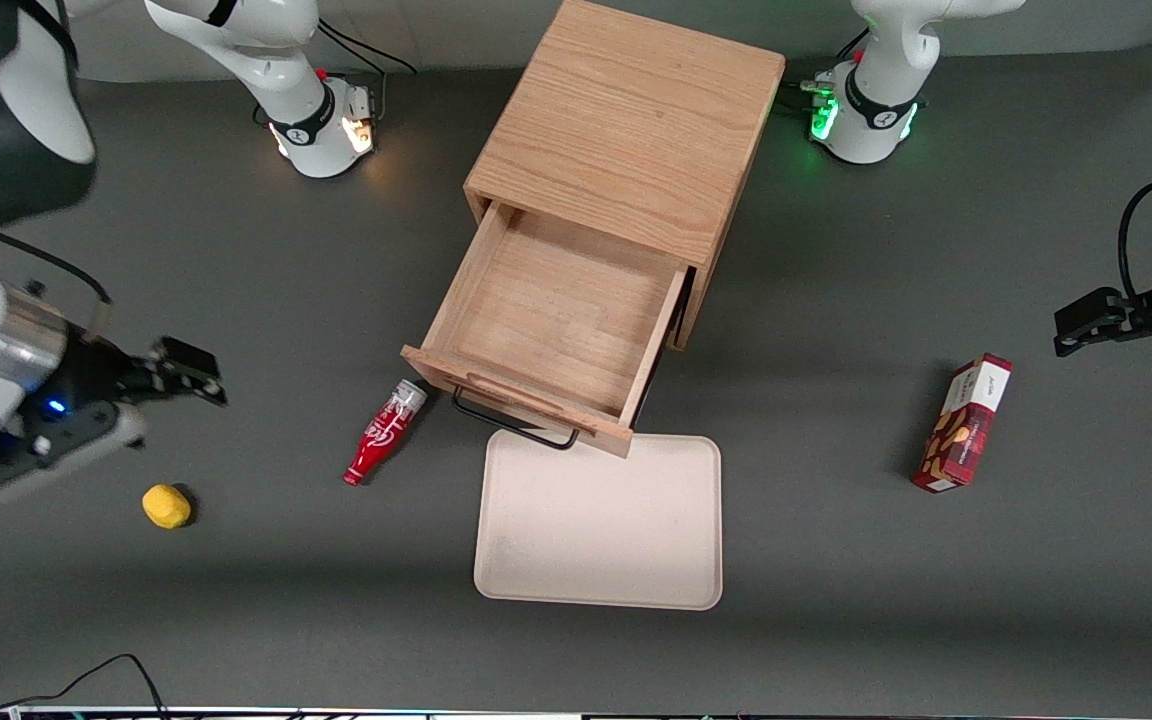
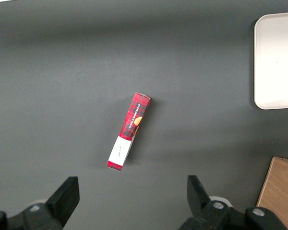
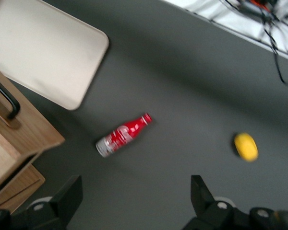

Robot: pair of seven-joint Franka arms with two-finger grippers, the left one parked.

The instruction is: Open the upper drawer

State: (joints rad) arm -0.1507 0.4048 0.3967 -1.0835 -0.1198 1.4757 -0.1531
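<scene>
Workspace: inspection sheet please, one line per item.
Surface: dark grey table, no spills seen.
Job's things: upper drawer pulled well out of the cabinet, inside bare; black handle overhangs the tray's edge.
Clutter: beige tray in front of the drawer; red bottle lying beside the drawer front; yellow ball toward the working arm's end; red box toward the parked arm's end.
Grippers: hand open, holding nothing, apart from the handle, above the table near the ball.
Cables: black cable at the table edge nearest the camera.
Surroundings: two more white robot arms at the table's far side.
</scene>
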